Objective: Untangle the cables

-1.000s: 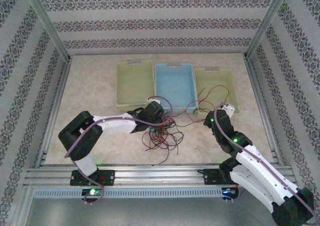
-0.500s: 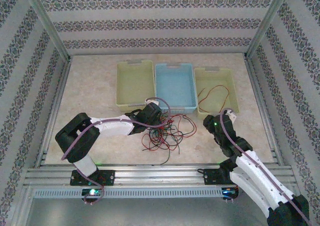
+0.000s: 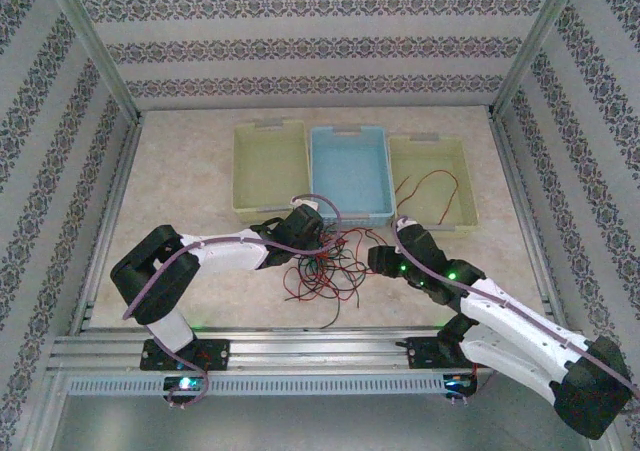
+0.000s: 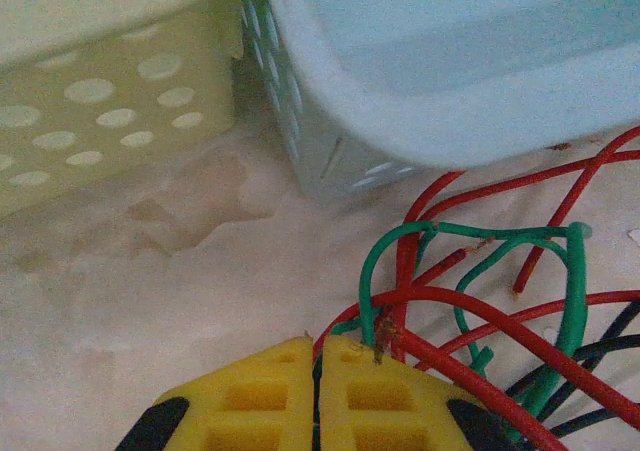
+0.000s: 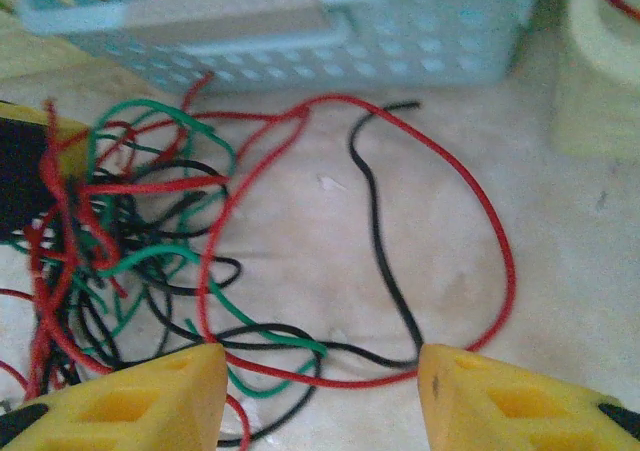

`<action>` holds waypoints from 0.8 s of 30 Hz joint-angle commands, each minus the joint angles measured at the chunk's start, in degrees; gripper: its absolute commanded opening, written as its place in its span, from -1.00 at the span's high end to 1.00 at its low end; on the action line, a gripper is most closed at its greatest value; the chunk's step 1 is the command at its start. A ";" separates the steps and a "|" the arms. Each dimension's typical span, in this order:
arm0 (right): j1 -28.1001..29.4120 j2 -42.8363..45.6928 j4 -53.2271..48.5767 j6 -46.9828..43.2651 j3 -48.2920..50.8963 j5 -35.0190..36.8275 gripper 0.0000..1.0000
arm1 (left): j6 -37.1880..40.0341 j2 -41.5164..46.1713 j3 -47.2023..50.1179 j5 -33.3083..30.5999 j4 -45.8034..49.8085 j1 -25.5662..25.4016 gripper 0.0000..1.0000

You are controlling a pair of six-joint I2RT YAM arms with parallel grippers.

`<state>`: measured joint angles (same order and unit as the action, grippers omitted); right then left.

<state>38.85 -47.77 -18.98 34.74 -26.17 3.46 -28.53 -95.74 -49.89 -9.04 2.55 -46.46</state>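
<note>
The cables [image 3: 330, 263] lie as a tangle of thin red, green and black wires on the table in front of the blue bin. My left gripper [image 3: 316, 241] sits at the tangle's upper left; in the left wrist view it [image 4: 320, 349] is shut, with red and green cables [image 4: 470, 301] coming out of its closed jaws. At the tangle's right edge, my right gripper [image 3: 380, 261] is open. In the right wrist view it [image 5: 322, 359] hovers over a red loop [image 5: 492, 221] and a black wire [image 5: 376, 221], touching neither. One separate red cable [image 3: 432, 185] lies in the right bin.
Three bins stand in a row behind the tangle: a yellow-green bin [image 3: 268, 166], a blue bin [image 3: 350, 161] and another yellow-green bin [image 3: 455, 156]. The blue bin's wall [image 4: 330, 151] is very close to the left fingers. Metal frame rails run along the table's sides.
My right arm has swung left from the right bin to the tangle's right edge. The red cable it was pulling now lies on the table at the tangle's right side. The left arm has barely moved.
</note>
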 commanded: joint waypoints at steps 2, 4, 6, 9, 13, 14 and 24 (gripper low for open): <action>2.33 -2.81 4.21 -3.01 -3.31 3.39 -0.05 | 0.91 -1.20 -0.90 0.20 3.83 -1.00 1.00; 2.62 -6.04 5.65 -2.75 -4.69 0.93 -0.05 | 0.92 -1.20 -1.00 0.12 3.83 -1.07 1.00; 2.71 -9.21 7.11 -2.11 -5.67 -0.66 -0.02 | 0.92 -1.19 -1.03 0.03 3.86 -1.09 1.00; 2.40 -13.07 9.28 -1.40 -6.43 -1.65 0.15 | 0.71 -1.13 -1.15 -0.43 4.05 -1.26 1.00; 0.14 -17.37 10.52 1.23 -6.87 -3.05 0.30 | 0.63 -0.76 -1.00 -1.22 4.23 -1.49 1.00; -0.09 -17.97 10.76 1.45 -6.82 -2.99 0.31 | 0.63 -0.72 -0.98 -1.33 4.37 -1.53 1.00; -1.29 -24.92 16.95 2.48 -7.88 -6.34 0.34 | 0.74 -0.85 -1.11 -1.48 4.40 -1.79 1.00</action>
<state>37.98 -71.31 -5.21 36.12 -32.23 -1.21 -28.53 -95.85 -50.28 -9.74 3.03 -47.00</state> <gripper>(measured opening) 0.336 0.066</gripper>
